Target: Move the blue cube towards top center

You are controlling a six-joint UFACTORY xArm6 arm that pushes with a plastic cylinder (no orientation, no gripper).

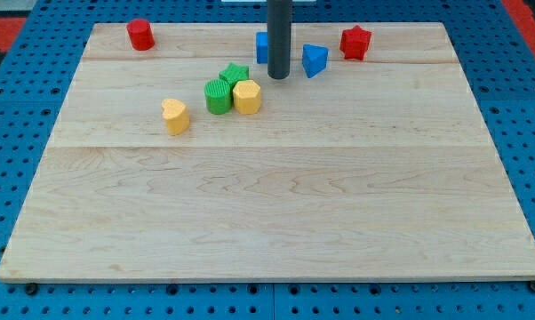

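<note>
The blue cube [262,47] sits near the board's top centre, mostly hidden behind my rod. My tip [278,76] rests on the board just below and right of the cube, close to it. A blue triangular block [314,60] lies just right of the rod. Whether the rod touches the cube cannot be told.
A red cylinder [140,34] stands at top left and a red star block [355,43] at top right. A green star-like block [235,75], a green cylinder [218,96] and a yellow hexagon [247,96] cluster left of the tip. A yellow heart block [174,116] lies further left.
</note>
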